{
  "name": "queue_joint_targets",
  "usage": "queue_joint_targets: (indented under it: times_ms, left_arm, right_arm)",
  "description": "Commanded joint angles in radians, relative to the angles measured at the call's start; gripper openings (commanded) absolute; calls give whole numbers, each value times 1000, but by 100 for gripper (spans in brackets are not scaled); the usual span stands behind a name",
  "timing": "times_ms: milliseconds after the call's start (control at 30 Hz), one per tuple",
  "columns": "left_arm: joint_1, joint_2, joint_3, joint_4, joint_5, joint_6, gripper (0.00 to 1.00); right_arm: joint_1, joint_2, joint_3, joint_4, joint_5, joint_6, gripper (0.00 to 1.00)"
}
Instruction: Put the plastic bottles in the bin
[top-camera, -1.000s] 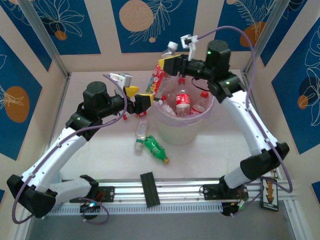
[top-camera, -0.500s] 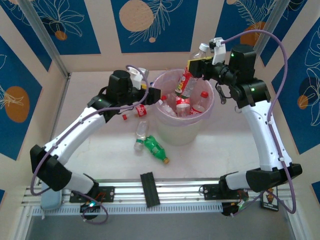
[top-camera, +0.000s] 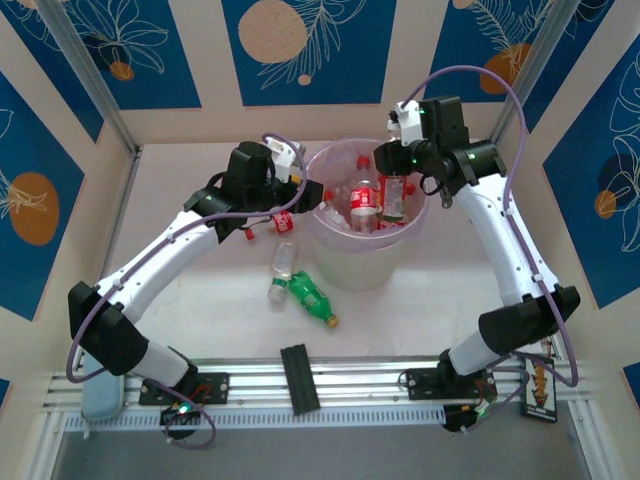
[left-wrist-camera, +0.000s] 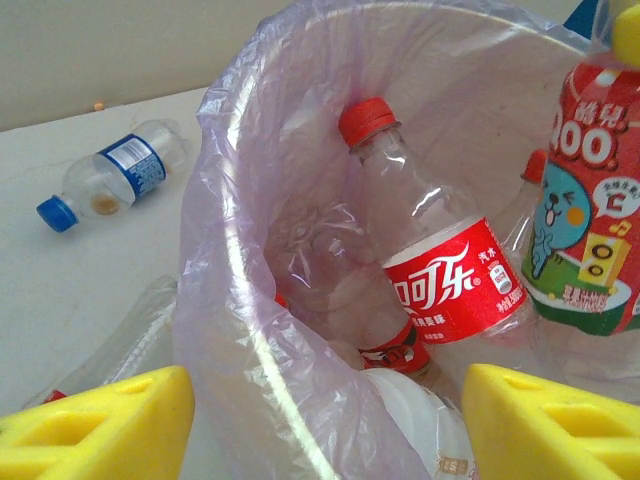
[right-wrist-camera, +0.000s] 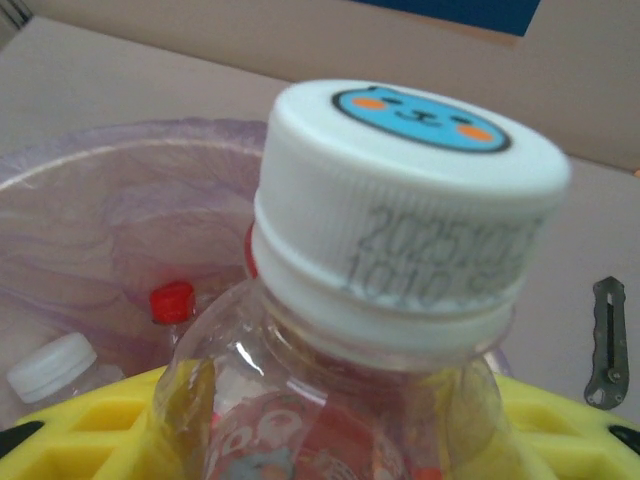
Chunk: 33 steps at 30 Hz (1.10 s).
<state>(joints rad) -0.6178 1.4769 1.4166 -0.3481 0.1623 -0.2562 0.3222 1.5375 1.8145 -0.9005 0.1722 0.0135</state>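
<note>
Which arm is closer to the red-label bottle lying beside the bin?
Left. The left gripper sits by the red-label bottle, at the bin rim. The right gripper holds a white-capped bottle across the bin.

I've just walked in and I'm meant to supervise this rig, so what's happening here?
Two arms are clearing plastic bottles into the bin. The right gripper holds a white-capped bottle over the bin, which has several inside. The left gripper sits at the bin's rim, jaws apart, holding nothing. A green bottle and a clear bottle lie on the table.
</note>
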Motion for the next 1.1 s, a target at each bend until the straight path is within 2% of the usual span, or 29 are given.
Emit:
queue_joint_targets:
  times_ms: [0, 300, 367, 533, 700, 867, 1000, 1067]
  left_arm:
    - [-10, 3, -1, 7, -23, -8, 70]
    - [-20, 5, -22, 29, -20, -15, 69]
    - [-19, 3, -25, 31, -21, -15, 68]
    - [-19, 3, -24, 32, -21, -10, 68]
    - [-20, 5, -27, 35, -23, -5, 68]
    - [-20, 4, -33, 41, -24, -6, 68]
    - [-20, 6, -35, 43, -21, -7, 68]
    - [-20, 8, -34, 44, -17, -8, 68]
  right_arm:
    - [27, 46, 15, -112, 56, -31, 45]
    - [58, 102, -102, -46, -4, 6, 43]
    - [58, 117, -103, -45, -12, 11, 47]
    - [59, 97, -67, -36, -36, 11, 70]
    - [58, 64, 28, -55, -27, -6, 82]
    - [59, 55, 59, -65, 6, -8, 79]
    - [61, 53, 13, -34, -13, 11, 59]
    - [58, 60, -21, -5, -19, 17, 54]
